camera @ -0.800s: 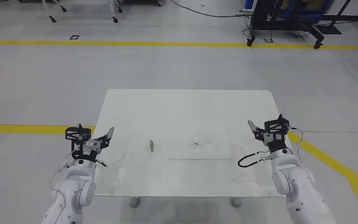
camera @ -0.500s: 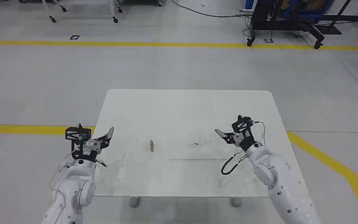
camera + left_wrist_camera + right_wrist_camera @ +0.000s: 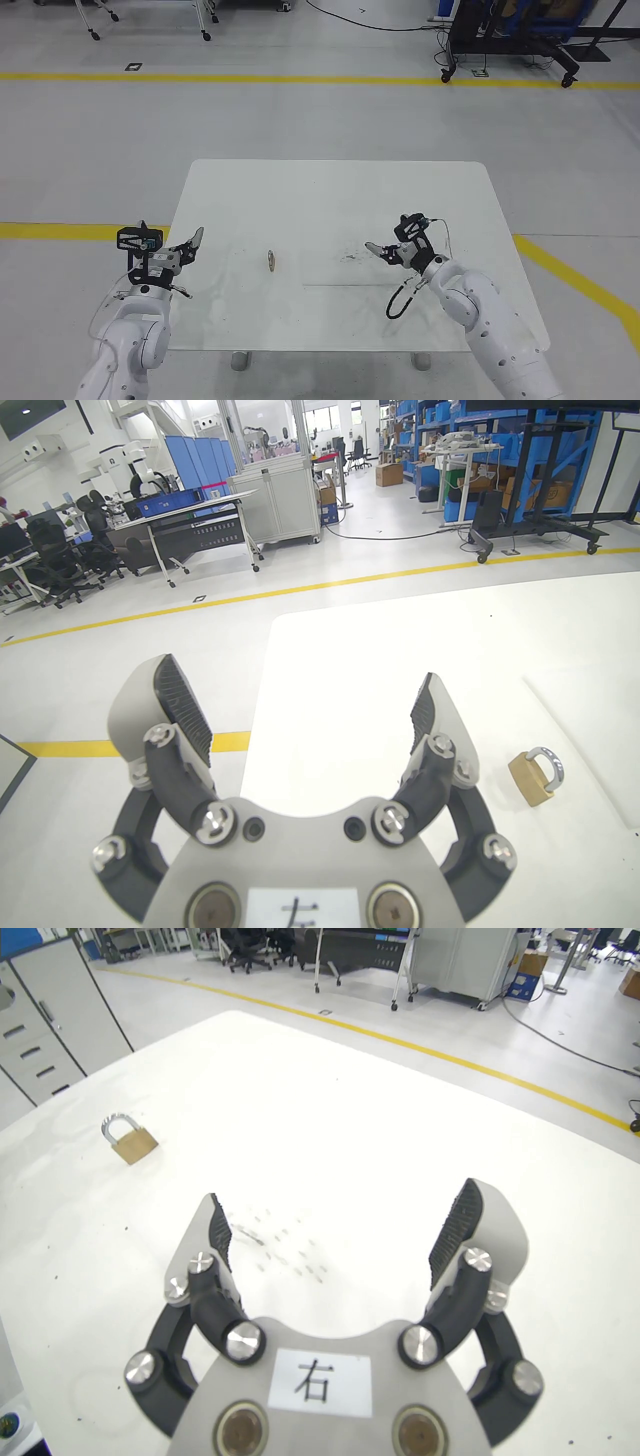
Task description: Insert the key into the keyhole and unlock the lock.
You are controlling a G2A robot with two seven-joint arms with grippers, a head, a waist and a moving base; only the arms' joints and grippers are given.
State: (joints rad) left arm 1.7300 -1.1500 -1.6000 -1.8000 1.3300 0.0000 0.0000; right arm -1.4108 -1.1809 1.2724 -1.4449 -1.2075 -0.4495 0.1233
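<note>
Right gripper (image 3: 345, 1213) hangs low over the middle of the white table (image 3: 330, 190) with its fingers spread wide and nothing between them. Its ribbed black pads (image 3: 452, 1223) sit on pale grey finger shells bolted to a dark linkage. Just ahead of the fingertips lies a patch of short dark scuff marks (image 3: 295, 1255). Among them is a thin, dull sliver that is probably the key (image 3: 251, 1236), lying flat on the surface, though it is too slight to be sure of its shape or which way it points.

Farther out, well apart from this gripper, the padlock (image 3: 129, 1140) stands upright. It has a squat brass-coloured block for a body and a bright, polished steel shackle that looks closed. Which face carries the keyhole cannot be made out.

At the table's other edge, the left gripper (image 3: 300, 700) is held off the near corner, likewise spread open and empty, with the padlock a little beyond it.

As a judgement, the task has barely started: neither key nor padlock is grasped, nothing is inserted, and the lock is not yet undone. Picking up the key, steadying the padlock, inserting the key and turning it all lie ahead. A flat metal key on a smooth, hard tabletop will likely be awkward to pinch.
</note>
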